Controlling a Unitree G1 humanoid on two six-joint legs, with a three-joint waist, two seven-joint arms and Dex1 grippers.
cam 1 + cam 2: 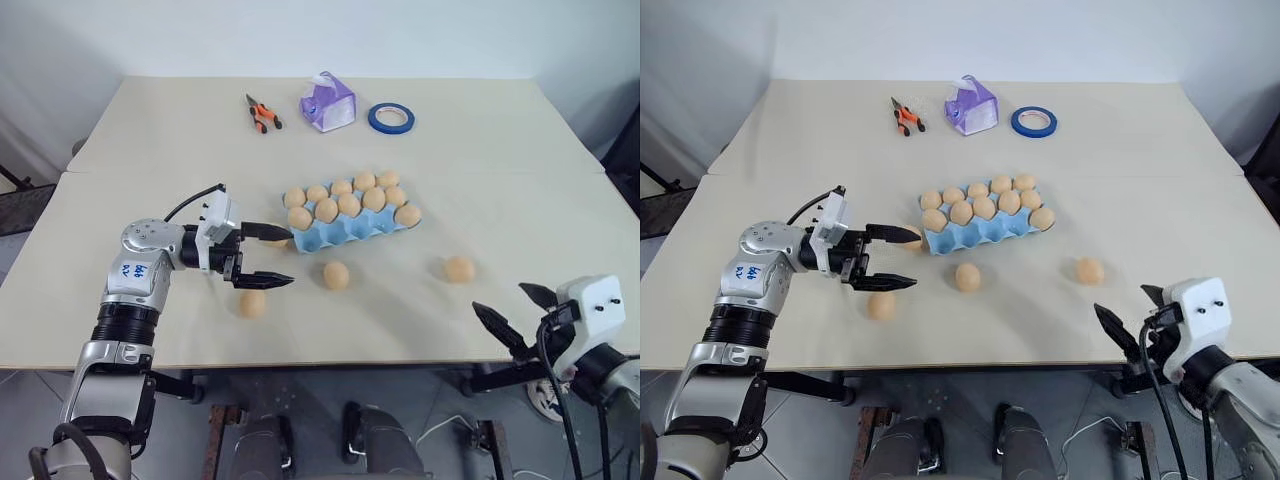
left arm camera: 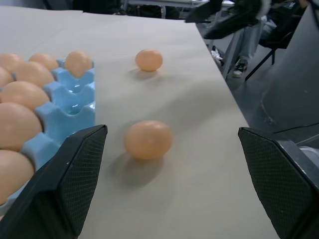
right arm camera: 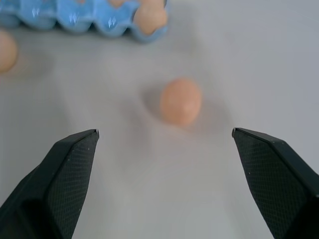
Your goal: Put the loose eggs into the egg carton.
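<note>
- While the carton (image 1: 352, 228) sits mid-table (image 1: 150, 140) with ten eggs filling its cups, three loose eggs lie on the table on its near side and a fourth by its left end.
- Left gripper (image 1: 266, 256) hangs just off the carton's left end, fingers spread wide and empty, pointing toward the carton.
- One egg (image 1: 253, 303) lies nearer than the carton's left end, just below the left gripper's lower finger and not touching it.
- Second egg (image 1: 336, 275) rests just in front of the carton's near edge, a little past the left gripper's fingertips.
- Third egg (image 1: 459, 268) lies off the carton's near right corner, between the carton and the right gripper (image 1: 512, 312).
- Right gripper is well apart from the carton at the table's near edge, jaws wide and empty, with that egg ahead of its fingers.
</note>
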